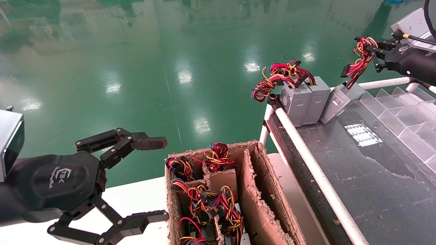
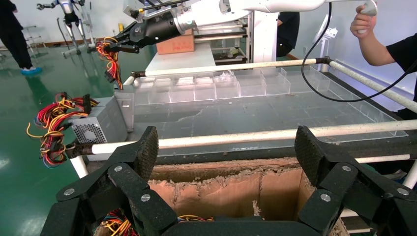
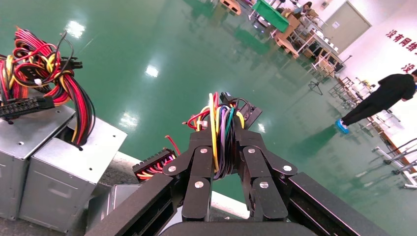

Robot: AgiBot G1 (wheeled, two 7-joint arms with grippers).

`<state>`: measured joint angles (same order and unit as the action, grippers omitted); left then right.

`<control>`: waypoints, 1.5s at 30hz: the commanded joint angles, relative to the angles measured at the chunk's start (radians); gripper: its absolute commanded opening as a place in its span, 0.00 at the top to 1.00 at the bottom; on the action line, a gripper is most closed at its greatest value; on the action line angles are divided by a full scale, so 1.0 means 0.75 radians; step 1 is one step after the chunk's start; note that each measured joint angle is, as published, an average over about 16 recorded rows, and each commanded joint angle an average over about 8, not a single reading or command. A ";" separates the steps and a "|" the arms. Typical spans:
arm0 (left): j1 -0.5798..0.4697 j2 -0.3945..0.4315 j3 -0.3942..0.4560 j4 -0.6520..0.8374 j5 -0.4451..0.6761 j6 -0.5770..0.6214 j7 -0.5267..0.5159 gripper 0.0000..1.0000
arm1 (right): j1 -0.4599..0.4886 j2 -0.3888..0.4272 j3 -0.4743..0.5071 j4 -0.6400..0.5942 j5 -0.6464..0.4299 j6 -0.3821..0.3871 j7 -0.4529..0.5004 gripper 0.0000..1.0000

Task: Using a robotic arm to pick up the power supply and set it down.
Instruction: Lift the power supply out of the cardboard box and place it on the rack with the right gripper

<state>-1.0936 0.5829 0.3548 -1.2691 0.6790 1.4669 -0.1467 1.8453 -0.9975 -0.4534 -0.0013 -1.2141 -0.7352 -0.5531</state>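
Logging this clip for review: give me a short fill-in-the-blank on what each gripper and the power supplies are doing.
1. The right gripper is shut on a bundle of ____.
2. The left gripper hangs ____ beside the cardboard box.
3. The held power supply sits ____ beside two upright units.

Missing: wires; open; tilted

The power supply, a small grey metal box, tilts on the tabletop beside two upright ones, its red-and-yellow wires pinched in the right end effector.
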 commanded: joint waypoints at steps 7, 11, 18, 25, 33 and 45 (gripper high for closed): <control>0.000 0.000 0.000 0.000 0.000 0.000 0.000 0.00 | 0.009 -0.022 -0.004 0.007 -0.006 -0.024 0.007 1.00; 0.000 0.000 0.000 0.000 0.000 0.000 0.000 0.00 | 0.018 -0.050 -0.010 0.010 -0.014 -0.016 0.006 1.00; 0.000 0.000 0.000 0.000 0.000 0.000 0.000 0.00 | 0.037 -0.098 -0.018 0.007 -0.025 0.018 0.010 1.00; 0.000 0.000 0.000 0.000 0.000 0.000 0.000 0.00 | 0.039 -0.126 -0.022 -0.004 -0.032 0.029 0.027 1.00; 0.000 0.000 0.001 0.000 0.000 0.000 0.000 0.00 | 0.031 -0.144 -0.028 -0.007 -0.040 0.035 0.039 0.85; 0.000 0.000 0.001 0.000 -0.001 0.000 0.000 0.00 | 0.017 -0.155 -0.026 -0.006 -0.037 0.047 0.057 0.00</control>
<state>-1.0937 0.5827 0.3554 -1.2691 0.6786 1.4666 -0.1464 1.8582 -1.1136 -0.4725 -0.0057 -1.2416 -0.6994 -0.5115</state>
